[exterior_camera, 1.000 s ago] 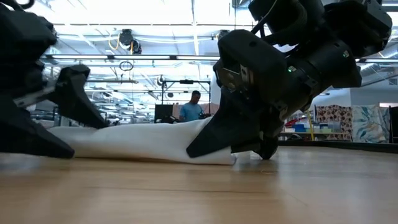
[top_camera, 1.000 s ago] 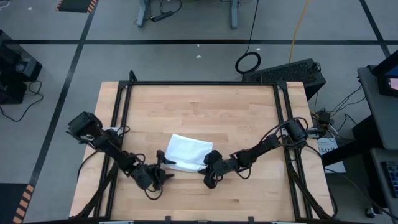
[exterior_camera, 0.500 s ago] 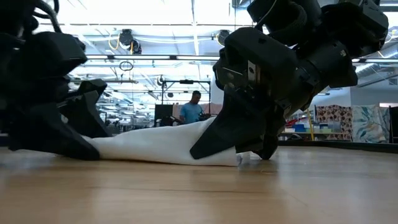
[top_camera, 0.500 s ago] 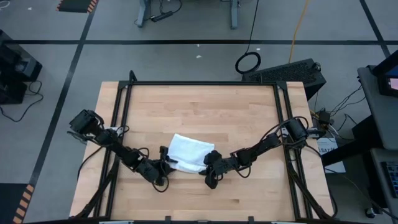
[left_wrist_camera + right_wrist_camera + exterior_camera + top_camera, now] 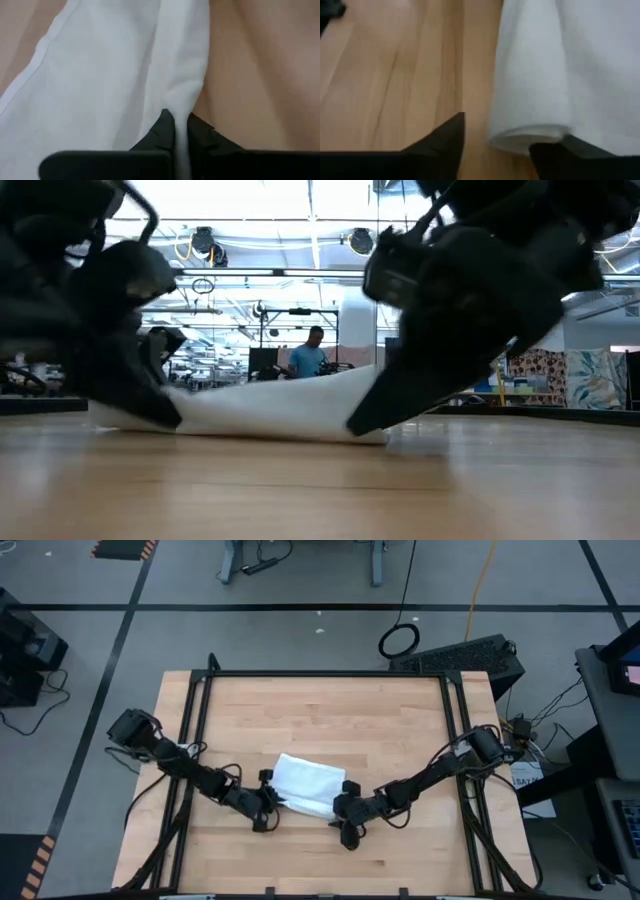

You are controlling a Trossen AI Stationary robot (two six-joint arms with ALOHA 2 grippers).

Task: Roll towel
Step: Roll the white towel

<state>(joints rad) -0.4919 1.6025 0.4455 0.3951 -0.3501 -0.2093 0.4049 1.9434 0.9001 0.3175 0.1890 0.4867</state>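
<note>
**Two claws meet at the towel's rolled edge**

Your white towel (image 5: 305, 784) lies partly rolled near the front middle of the wooden desk (image 5: 330, 710), its rolled edge facing the desk's front. The left claw (image 5: 268, 805) sits at the roll's left end, pinched narrow on a fold of the cloth, as the left wrist view shows. The right claw (image 5: 345, 817) stands at the right end with its fingers (image 5: 442, 137) parted around the roll's open end, gripping nothing. To roll well, you would probably want both ends held before turning, and both moved at an even pace, or the roll may skew and loosen.
</note>
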